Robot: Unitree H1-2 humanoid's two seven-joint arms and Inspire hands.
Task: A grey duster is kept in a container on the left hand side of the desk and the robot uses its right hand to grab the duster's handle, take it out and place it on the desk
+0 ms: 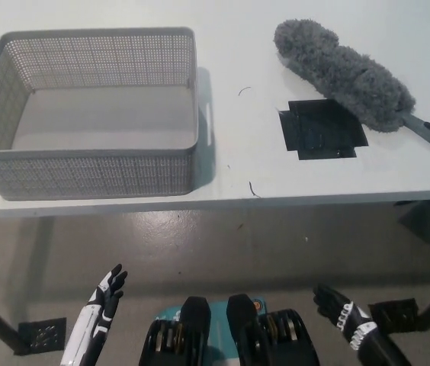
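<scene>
Well apart, duster (pixel 344 72) on desk (pixel 238 152), right hand (pixel 343 313) below, fingers (pixel 323 296) spread

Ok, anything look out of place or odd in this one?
Nothing spilled or damaged. The grey duster lies diagonally on the desk, by a black patch; the container sits empty.

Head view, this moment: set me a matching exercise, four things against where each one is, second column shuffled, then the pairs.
Things:
1 basket
2 duster
3 left hand
4 right hand

Places:
A lying on the right part of the desk, outside the basket
B lower right, below the desk edge, open
C standing on the desk's left part
D lower left, below the desk edge, open

Pairs: 1-C; 2-A; 3-D; 4-B
</scene>
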